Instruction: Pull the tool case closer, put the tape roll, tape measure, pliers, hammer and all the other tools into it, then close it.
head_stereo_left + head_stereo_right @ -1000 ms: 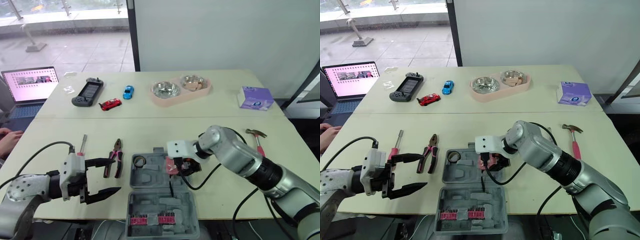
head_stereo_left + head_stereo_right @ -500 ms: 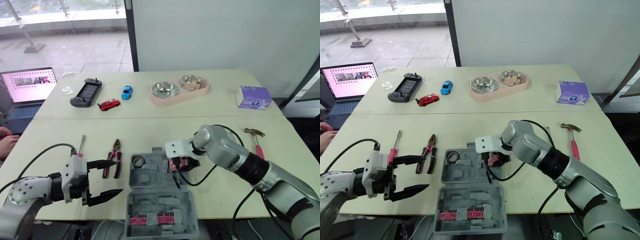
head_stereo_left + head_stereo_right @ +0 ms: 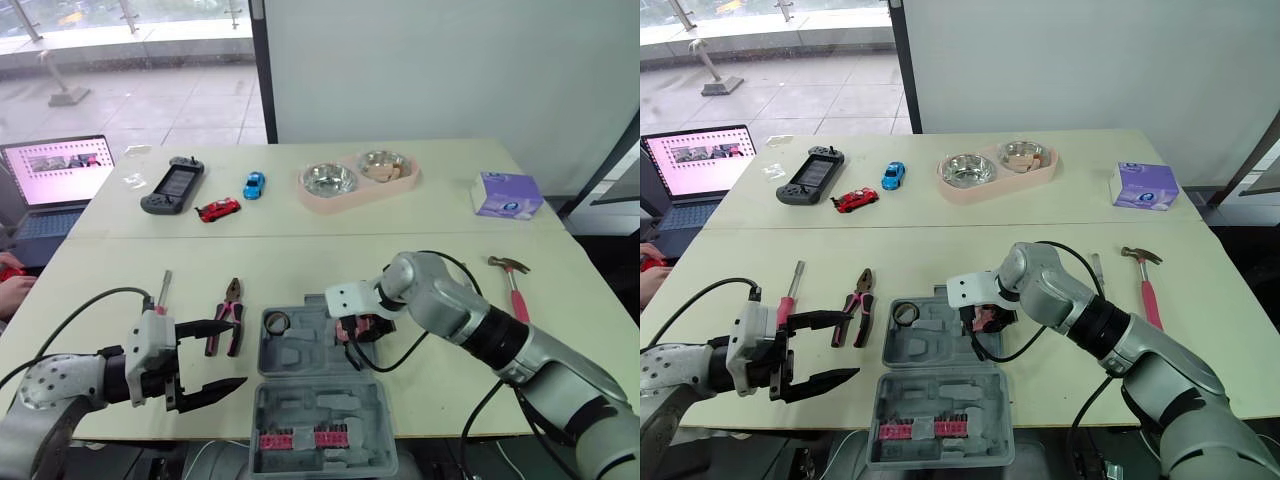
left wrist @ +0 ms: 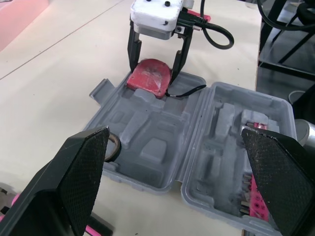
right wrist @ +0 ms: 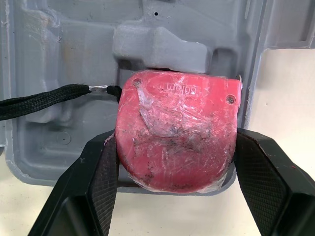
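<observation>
Gripped between right gripper (image 4: 153,70) fingers: rounded red tape measure (image 5: 177,130), crinkled film wrap, in grey moulded plastic case (image 4: 162,142). Left gripper (image 3: 225,353) fingers spread, empty.

Head stereo pair down over table (image 3: 300,250), wrist views close, sharing tool case (image 4: 162,147)

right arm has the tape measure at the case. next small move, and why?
Probably open the right gripper and release the tape measure. Its fingers clamp the red body on both sides, and the body sits low at the end of the open tool case, with its strap trailing inside. It lies close to the rim, so I can't tell if it is fully seated; release gently.
</observation>
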